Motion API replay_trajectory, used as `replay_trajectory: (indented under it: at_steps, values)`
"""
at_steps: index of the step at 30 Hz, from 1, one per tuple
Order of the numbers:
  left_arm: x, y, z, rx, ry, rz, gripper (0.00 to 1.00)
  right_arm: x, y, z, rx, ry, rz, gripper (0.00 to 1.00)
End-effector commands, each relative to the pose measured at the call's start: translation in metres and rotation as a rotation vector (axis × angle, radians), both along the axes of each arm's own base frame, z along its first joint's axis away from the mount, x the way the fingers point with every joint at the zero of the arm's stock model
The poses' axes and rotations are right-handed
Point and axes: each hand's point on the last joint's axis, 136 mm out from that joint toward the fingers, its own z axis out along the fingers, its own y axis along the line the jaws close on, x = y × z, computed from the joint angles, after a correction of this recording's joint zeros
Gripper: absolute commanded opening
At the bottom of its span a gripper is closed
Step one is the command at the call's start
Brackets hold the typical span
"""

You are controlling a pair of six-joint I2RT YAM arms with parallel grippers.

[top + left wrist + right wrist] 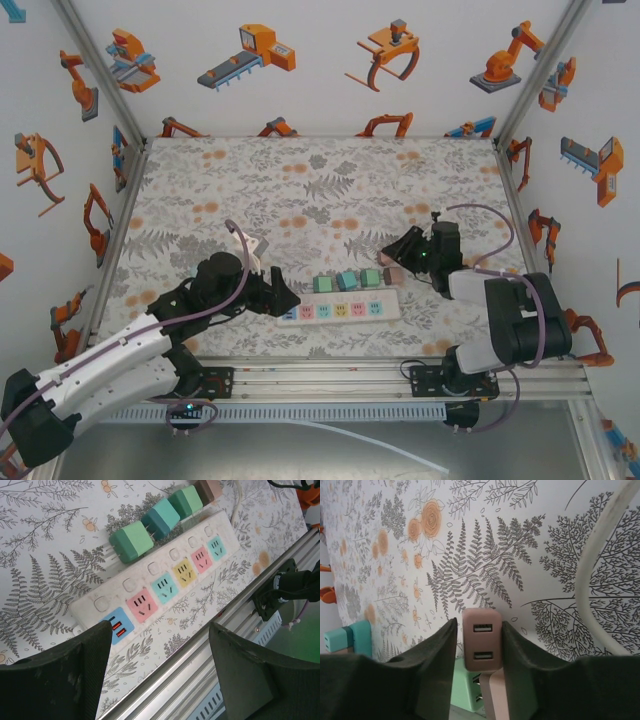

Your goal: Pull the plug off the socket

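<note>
A white power strip with coloured sockets lies near the table's front edge, and every socket I can see on it is empty. A brown plug rests on the table just behind the strip's right end. My right gripper straddles it, open only slightly. A thin gap shows at the left finger, while the right finger sits against the plug. My left gripper hangs open over the strip's left end and the front rail, with nothing between its fingers.
Three more plugs lie in a row behind the strip: green, teal, green. A white cable curves across the mat right of the brown plug. The aluminium rail borders the near edge.
</note>
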Motion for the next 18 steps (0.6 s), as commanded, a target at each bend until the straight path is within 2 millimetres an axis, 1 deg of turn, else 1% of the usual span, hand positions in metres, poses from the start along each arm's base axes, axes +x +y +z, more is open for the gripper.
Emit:
replay_trajectory:
  at_steps: [1,3,5,7,8,9,13,14,16,18]
  values:
    - [0.002,-0.001,0.014,-0.006,-0.040,-0.006,0.73,0.004,-0.010,-0.001,-0.028,0.007,-0.047,0.48]
    - [0.004,0.003,0.011,0.008,-0.033,0.016,0.73,0.002,-0.014,-0.001,-0.048,0.014,-0.061,0.51]
    - [0.007,0.010,0.006,0.046,-0.022,0.058,0.73,0.000,-0.018,0.005,-0.074,0.012,-0.075,0.55]
    - [0.011,0.020,0.002,0.097,-0.012,0.104,0.74,-0.002,-0.023,0.018,-0.105,-0.010,-0.084,0.60]
    - [0.013,0.024,0.002,0.113,-0.009,0.126,0.75,-0.003,-0.025,0.025,-0.115,-0.025,-0.084,0.65]
    - [0.014,0.029,0.000,0.132,-0.005,0.151,0.75,-0.004,-0.027,0.037,-0.132,-0.052,-0.083,0.68]
    - [0.017,0.039,0.001,0.167,0.002,0.196,0.77,-0.008,-0.026,0.078,-0.169,-0.154,-0.045,0.69]
    - [0.018,0.042,0.002,0.180,0.004,0.209,0.77,-0.010,-0.024,0.093,-0.163,-0.190,-0.032,0.69]
    - [0.021,0.050,0.006,0.211,0.004,0.241,0.78,-0.014,-0.014,0.119,-0.145,-0.271,0.014,0.69]
    - [0.026,0.060,0.012,0.241,0.003,0.274,0.79,-0.019,-0.002,0.142,-0.145,-0.344,0.067,0.68]
